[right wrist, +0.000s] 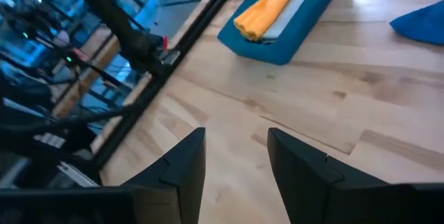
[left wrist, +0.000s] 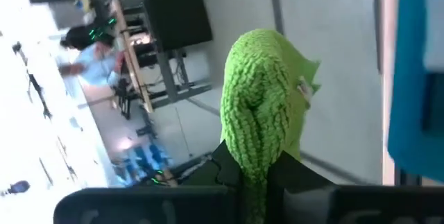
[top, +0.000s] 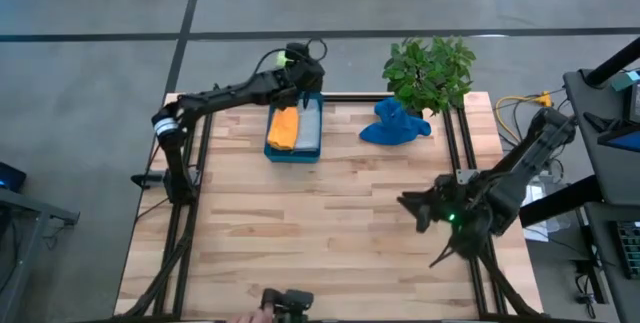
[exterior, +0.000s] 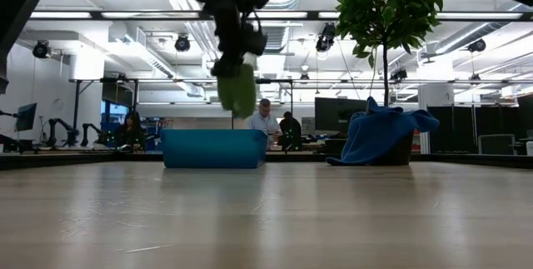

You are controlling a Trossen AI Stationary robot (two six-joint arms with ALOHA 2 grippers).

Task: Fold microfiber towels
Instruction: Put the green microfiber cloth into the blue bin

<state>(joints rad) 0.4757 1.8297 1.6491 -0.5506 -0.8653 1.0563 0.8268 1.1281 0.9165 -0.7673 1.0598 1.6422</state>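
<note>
The lime green towel (left wrist: pixel 263 106) is hanging bunched in a narrow fold, pinched by the left end effector (top: pixel 296 60) above the far end of the teal tray (top: pixel 292 153), clear of the surface (top: pixel 330 223). The orange towel (top: pixel 284 128) is lying folded lengthwise inside the tray, and the grey towel (top: pixel 308 129) is lying folded just beside it, touching. The blue towel (top: pixel 393 125) is sitting crumpled in a peaked heap on the surface, well apart from the tray.
</note>
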